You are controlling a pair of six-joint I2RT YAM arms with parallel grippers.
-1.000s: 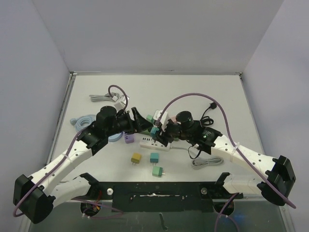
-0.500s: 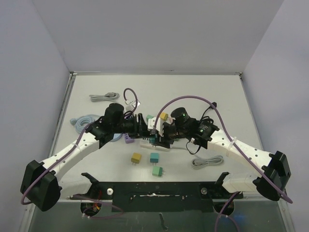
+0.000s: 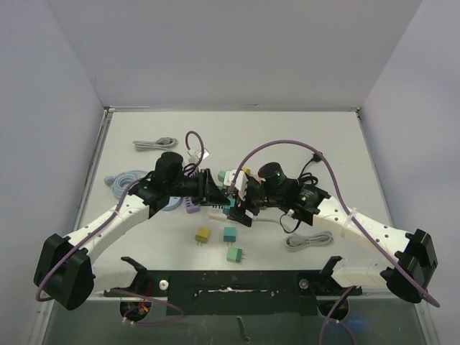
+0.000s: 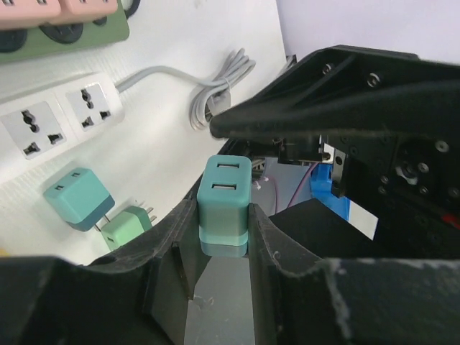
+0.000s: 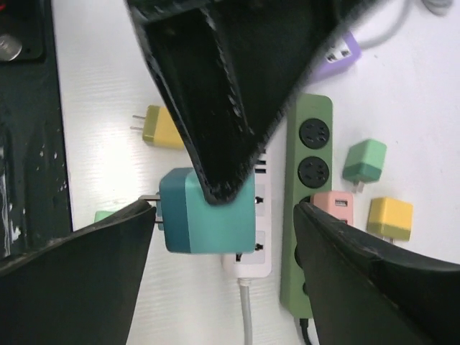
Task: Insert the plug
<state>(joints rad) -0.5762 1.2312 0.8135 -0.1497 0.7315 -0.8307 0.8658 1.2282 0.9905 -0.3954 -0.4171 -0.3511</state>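
A teal plug [image 4: 224, 205] with two USB slots on its face is pinched between the fingers of my left gripper [image 4: 223, 210], which is shut on it. The right wrist view shows this plug [image 5: 215, 212] held high above the white power strip [image 5: 251, 253], prongs pointing left. My right gripper [image 5: 223, 210] is open, its fingers standing apart on either side of the plug without touching it. In the top view both grippers meet at the plug [image 3: 231, 209] over the white strip [image 3: 215, 213] at the table's middle.
A green power strip [image 5: 310, 215] with a pink plug [image 5: 332, 207] in it lies beside the white one. Loose plugs: yellow [image 3: 203, 235], teal [image 3: 230, 233], green [image 3: 234, 254]. Coiled cables lie at far left [image 3: 154, 144], left [image 3: 126, 180] and right [image 3: 305, 241].
My left gripper moved in and shut on the teal plug. My right gripper, which had been holding it, opened and let go.
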